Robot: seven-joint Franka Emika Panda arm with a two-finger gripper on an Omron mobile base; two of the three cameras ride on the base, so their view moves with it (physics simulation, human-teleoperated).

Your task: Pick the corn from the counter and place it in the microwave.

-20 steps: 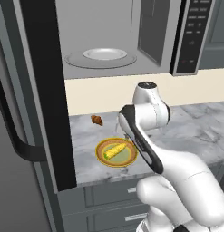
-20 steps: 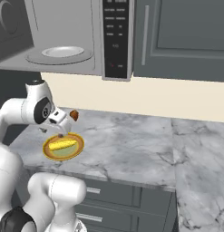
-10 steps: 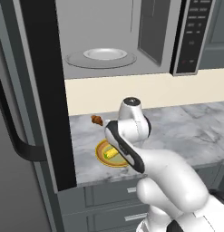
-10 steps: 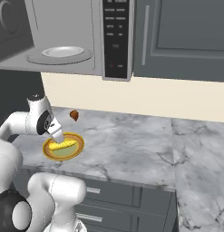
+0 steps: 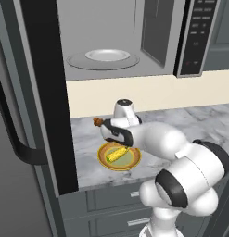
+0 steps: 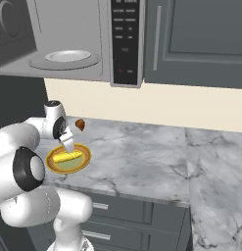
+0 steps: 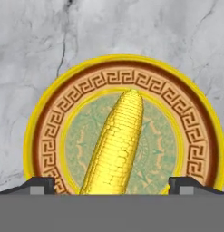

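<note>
Currently the gripper (image 7: 111,185) hangs spread wide over the corn (image 7: 114,145) — cob on the yellow-rimmed plate (image 7: 195,136) on the bench (image 6: 142,162), fingertips (image 7: 38,185) flanking it, nothing grasped.

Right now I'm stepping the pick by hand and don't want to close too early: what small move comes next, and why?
Probably ease straight down, then close. The gripper is open, its fingertips on either side of the corn, which lies on the plate on the counter, not yet gripped.
</note>
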